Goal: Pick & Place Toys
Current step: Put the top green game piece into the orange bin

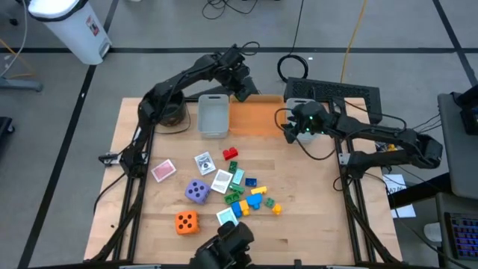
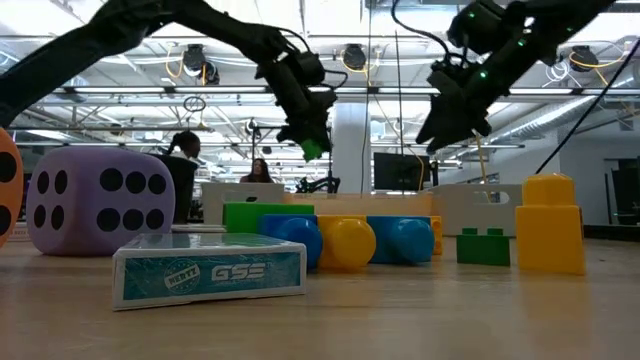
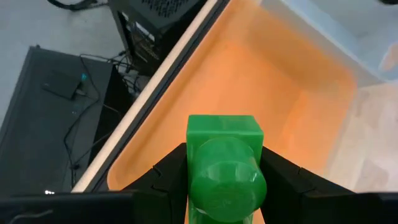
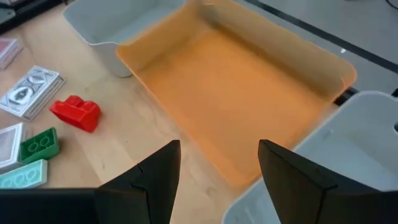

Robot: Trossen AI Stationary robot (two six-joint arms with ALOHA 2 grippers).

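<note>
1. The left hand [image 3: 225,186] gripped a green brick [image 3: 225,163] above the orange bin [image 1: 254,117] at the tabletop's [image 1: 314,209] twelve o'clock edge — likely poised for release.
2. The right hand [image 4: 217,180] hung empty with fingers parted at the bin's three o'clock side.
3. The remaining toys — purple die [image 1: 197,191], orange die [image 1: 186,221], red brick [image 1: 230,154], cards — lay around six o'clock of the bin, awaiting collection.

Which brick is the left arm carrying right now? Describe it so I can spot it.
Find the orange bin at the table's far edge. The left gripper hangs above it, jaws shut on a green brick. It is the only brick off the table.
</note>
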